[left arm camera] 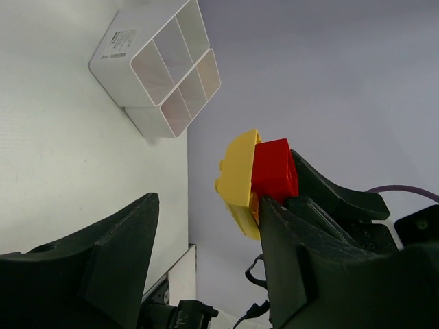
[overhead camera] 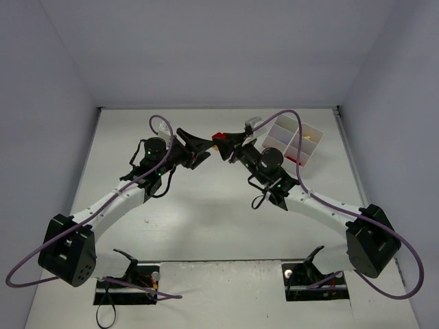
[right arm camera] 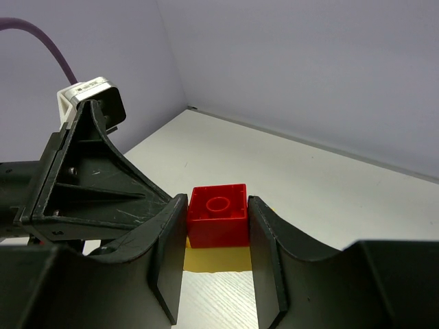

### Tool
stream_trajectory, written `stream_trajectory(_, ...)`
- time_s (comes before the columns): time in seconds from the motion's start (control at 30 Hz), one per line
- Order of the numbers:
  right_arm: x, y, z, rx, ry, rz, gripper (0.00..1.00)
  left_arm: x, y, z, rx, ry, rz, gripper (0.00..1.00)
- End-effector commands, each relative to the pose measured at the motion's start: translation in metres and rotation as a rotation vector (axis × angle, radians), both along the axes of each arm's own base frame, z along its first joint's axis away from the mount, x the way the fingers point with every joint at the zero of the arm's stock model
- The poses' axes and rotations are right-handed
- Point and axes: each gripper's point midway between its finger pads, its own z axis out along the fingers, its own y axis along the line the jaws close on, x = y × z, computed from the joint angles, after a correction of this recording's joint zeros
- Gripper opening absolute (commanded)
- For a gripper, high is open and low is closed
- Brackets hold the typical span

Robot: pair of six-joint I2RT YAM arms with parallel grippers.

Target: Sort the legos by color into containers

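My right gripper (right arm camera: 217,205) is shut on a red brick (right arm camera: 218,216), held in the air, with a yellow brick (right arm camera: 212,259) stuck to it. In the top view the red brick (overhead camera: 218,136) hangs between both arms, left of the white six-compartment tray (overhead camera: 278,140). My left gripper (left arm camera: 206,240) is open and faces the pair. The yellow brick (left arm camera: 236,181) lies just past the tip of its right finger (left arm camera: 302,260), which hides part of it. The red brick (left arm camera: 274,175) sits beside the yellow one.
The tray (left arm camera: 113,55) stands at the back right and holds yellow (overhead camera: 312,136) and red (overhead camera: 296,161) pieces. Grey walls enclose the table. Purple cables loop over both arms. No other bricks are in view.
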Motion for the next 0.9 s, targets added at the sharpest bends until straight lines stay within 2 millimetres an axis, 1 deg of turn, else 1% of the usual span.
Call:
stream_trajectory(0.0,-0.006,0.006,0.063,0.135,-0.135,0.028,0.00,0.006,-0.006,0.045,-0.075,-0.119,0.001,0.53)
stream_trajectory(0.13,-0.009,0.009,0.061,0.138,-0.126,0.044,0.00,0.008,-0.005,0.048,-0.080,-0.138,0.016,0.48)
stream_trajectory(0.17,-0.011,0.010,0.060,0.141,-0.121,0.050,0.00,0.009,-0.004,0.048,-0.081,-0.141,0.019,0.45)
stream_trajectory(0.27,-0.016,0.013,0.056,0.143,-0.101,0.071,0.00,0.009,-0.005,0.051,-0.089,-0.166,0.014,0.42)
stream_trajectory(0.3,-0.018,0.014,0.054,0.146,-0.087,0.075,0.00,0.008,-0.006,0.051,-0.092,-0.178,0.010,0.41)
stream_trajectory(0.33,-0.020,0.014,0.047,0.142,-0.071,0.077,0.00,0.007,-0.006,0.050,-0.092,-0.184,0.007,0.41)
stream_trajectory(0.4,-0.025,0.014,0.043,0.155,-0.046,0.086,0.00,0.004,-0.007,0.046,-0.094,-0.195,-0.007,0.40)
stream_trajectory(0.43,-0.029,0.013,0.033,0.151,-0.025,0.087,0.00,0.002,-0.006,0.039,-0.089,-0.192,-0.010,0.40)
stream_trajectory(0.5,-0.034,0.013,0.023,0.156,0.006,0.094,0.00,-0.001,-0.006,0.030,-0.091,-0.182,-0.013,0.39)
stream_trajectory(0.53,-0.037,0.013,0.013,0.147,0.025,0.096,0.00,-0.003,-0.005,0.016,-0.085,-0.159,-0.013,0.38)
stream_trajectory(0.6,-0.043,0.013,0.009,0.151,0.039,0.099,0.00,-0.005,-0.005,0.011,-0.091,-0.159,-0.014,0.37)
stream_trajectory(0.63,-0.044,0.013,0.007,0.153,0.047,0.100,0.00,-0.006,-0.006,0.005,-0.088,-0.148,-0.017,0.36)
stream_trajectory(0.7,-0.047,0.015,0.002,0.148,0.058,0.106,0.00,-0.007,-0.008,0.003,-0.083,-0.144,-0.024,0.36)
stream_trajectory(0.87,-0.046,0.017,0.003,0.151,0.052,0.103,0.00,-0.009,-0.017,-0.003,-0.073,-0.131,-0.055,0.32)
